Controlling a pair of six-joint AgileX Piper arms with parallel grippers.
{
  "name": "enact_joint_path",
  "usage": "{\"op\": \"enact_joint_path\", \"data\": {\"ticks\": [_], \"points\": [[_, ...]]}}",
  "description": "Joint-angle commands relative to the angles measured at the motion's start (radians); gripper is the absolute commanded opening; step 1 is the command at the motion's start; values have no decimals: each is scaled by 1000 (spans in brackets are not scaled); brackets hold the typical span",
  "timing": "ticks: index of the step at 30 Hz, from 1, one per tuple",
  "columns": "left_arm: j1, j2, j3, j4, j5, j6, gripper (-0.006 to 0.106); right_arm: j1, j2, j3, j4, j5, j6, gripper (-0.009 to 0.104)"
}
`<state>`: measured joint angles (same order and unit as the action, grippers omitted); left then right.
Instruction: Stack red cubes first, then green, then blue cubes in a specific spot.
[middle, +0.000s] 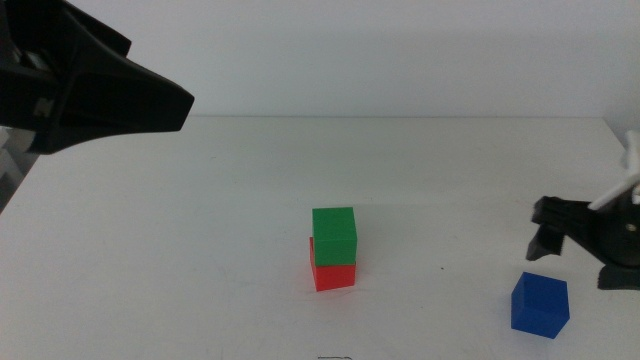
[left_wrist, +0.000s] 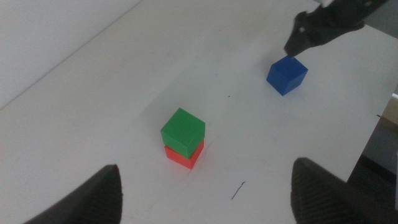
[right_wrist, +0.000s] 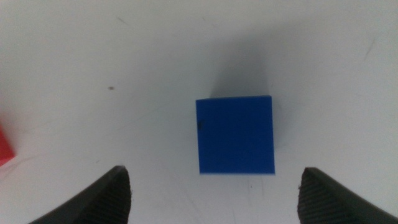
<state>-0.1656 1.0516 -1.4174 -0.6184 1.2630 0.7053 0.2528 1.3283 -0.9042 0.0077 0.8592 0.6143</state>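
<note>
Blue cube (middle: 540, 304) sits at five o'clock on your table (middle: 200, 250), right fingers (middle: 585, 250) wide open above it, empty. Green (middle: 334, 236) tops red (middle: 334, 275) at centre. Left fingers (left_wrist: 205, 193) wide open, empty, at ten o'clock.

The blue cube (right_wrist: 236, 135) is sitting flat on the white tabletop (right_wrist: 124, 50), centred ahead of the right gripper (right_wrist: 214, 193), whose jaws are standing wide apart. A red cube's edge (right_wrist: 5, 146) is peeking in at nine o'clock.

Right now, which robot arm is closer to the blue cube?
Right. The right gripper hovers just above the blue cube, open; the left gripper waits far off, beyond the green-on-red stack.
</note>
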Motion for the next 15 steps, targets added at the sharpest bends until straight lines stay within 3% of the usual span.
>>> {"op": "enact_joint_path", "data": {"ticks": [1, 15], "points": [[-1, -11, -21, -48, 6, -7, 91, 3, 41, -59, -17, -23, 8, 75], [-1, -11, -21, -48, 6, -7, 91, 3, 258, -114, -43, 31, -26, 75]]}}
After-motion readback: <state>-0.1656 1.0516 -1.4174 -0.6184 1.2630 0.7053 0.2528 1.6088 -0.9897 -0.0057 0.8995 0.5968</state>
